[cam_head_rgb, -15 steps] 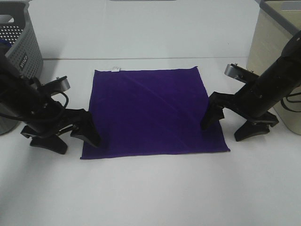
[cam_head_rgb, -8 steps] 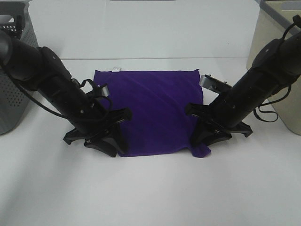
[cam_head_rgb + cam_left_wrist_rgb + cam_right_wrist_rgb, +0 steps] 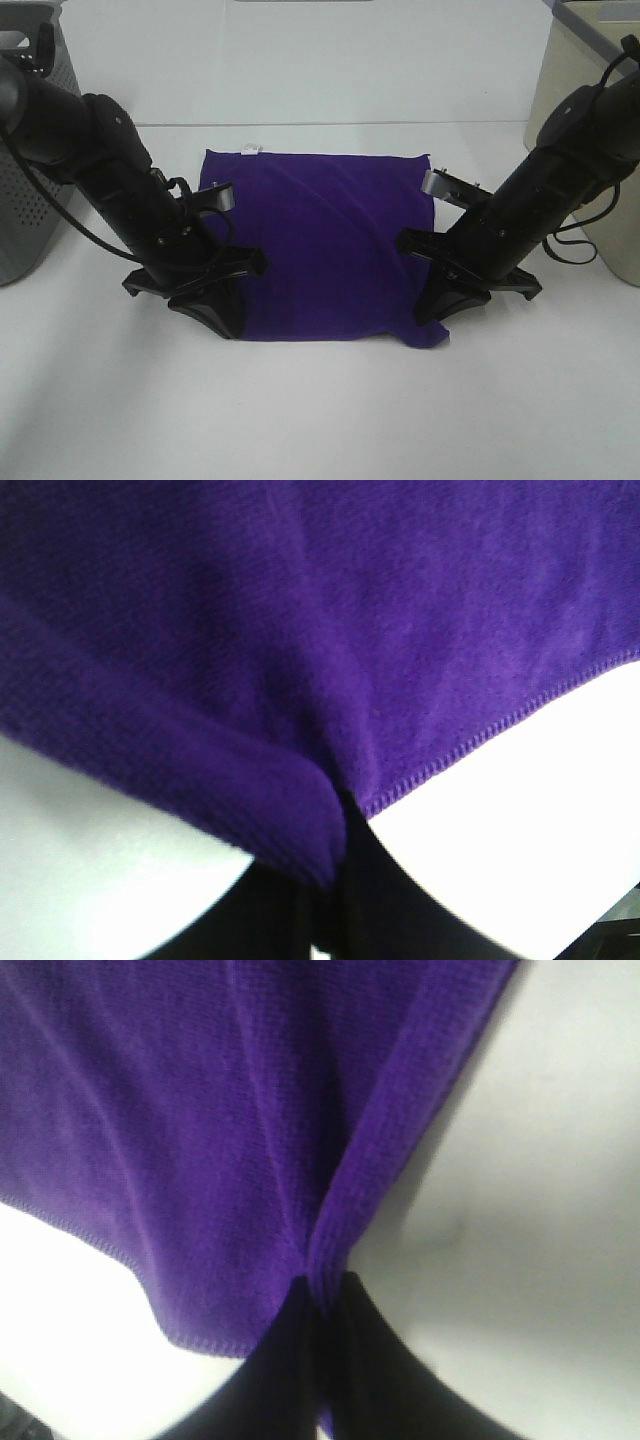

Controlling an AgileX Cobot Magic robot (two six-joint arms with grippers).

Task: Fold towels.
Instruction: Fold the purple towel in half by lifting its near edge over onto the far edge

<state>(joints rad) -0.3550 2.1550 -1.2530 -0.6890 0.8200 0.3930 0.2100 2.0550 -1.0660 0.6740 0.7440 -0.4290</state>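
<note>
Purple towel in left tool, right tool; tag seen overhead.

A white table bears a grey basket left, beige bin right.

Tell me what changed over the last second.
The left pincer and right pincer swung inward from beside the towel and clamped its near corners, drawing the near edge narrower. The far edge with the white tag stayed flat in place.
</note>
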